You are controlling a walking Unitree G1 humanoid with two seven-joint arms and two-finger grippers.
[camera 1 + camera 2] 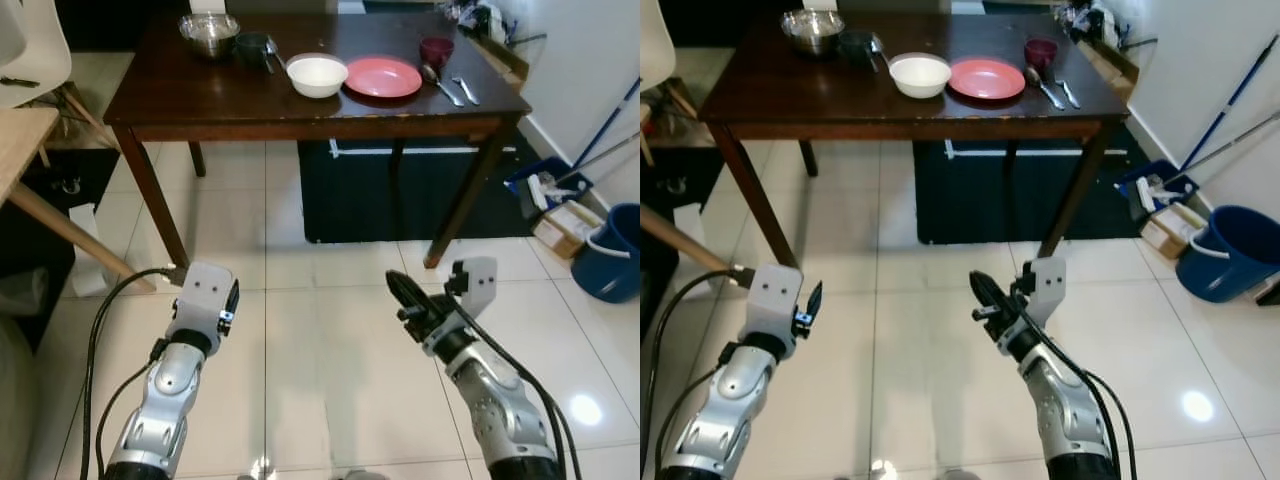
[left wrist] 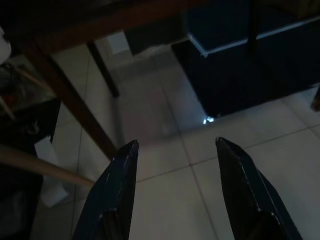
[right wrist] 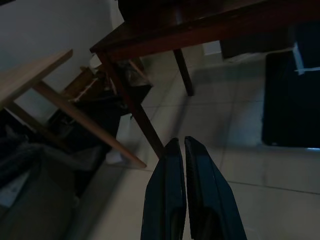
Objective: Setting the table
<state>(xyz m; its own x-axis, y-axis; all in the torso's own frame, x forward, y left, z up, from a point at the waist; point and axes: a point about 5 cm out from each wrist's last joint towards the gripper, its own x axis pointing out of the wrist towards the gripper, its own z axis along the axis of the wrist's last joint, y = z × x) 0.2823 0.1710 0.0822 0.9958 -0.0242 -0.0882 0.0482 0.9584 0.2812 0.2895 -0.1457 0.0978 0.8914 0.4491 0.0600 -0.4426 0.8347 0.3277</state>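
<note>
High above the floor, well short of the table, the left gripper hangs spread, the right gripper pressed together empty.

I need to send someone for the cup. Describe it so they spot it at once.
Go to the dark wooden table. Near its far right corner, behind the spoon and just beyond the pink plate, stands the cup. It is the only dark red, upright vessel there.
</note>
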